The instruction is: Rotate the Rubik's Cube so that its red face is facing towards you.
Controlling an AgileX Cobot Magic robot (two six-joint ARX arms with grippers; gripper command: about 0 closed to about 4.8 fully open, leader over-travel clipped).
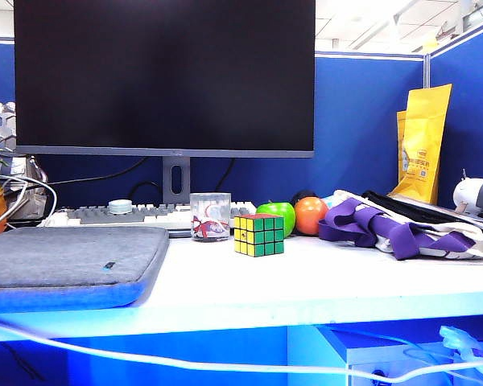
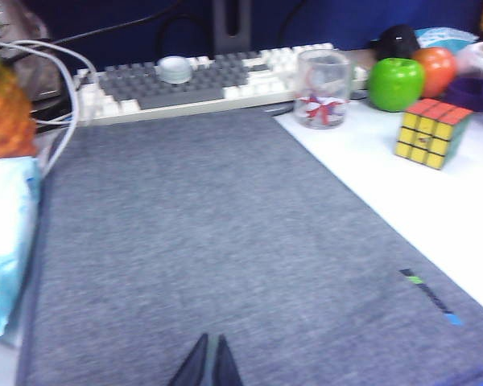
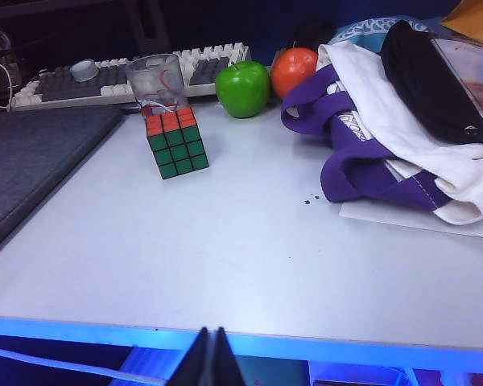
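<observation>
The Rubik's Cube (image 1: 258, 235) sits on the white desk (image 1: 322, 281), toward the far side, just in front of the clear glass (image 1: 210, 216) and beside the green apple (image 1: 277, 215), and here is the catch: the red face (image 3: 171, 121) is on top, looking at the ceiling, with yellow and green on the near-facing sides. So the coming move reads as a tip forward, red rolling down toward the near edge. Both arms are parked well back from it. The left gripper (image 2: 207, 363) hangs over the grey sleeve (image 2: 225, 257), jaws pinched together on nothing, cube off to its far right. The right gripper (image 3: 210, 358) hovers at the near desk edge, also clamped shut and empty, with the cube far ahead and slightly left across bare tabletop. Right arm looks the better placed, clean straight run in
</observation>
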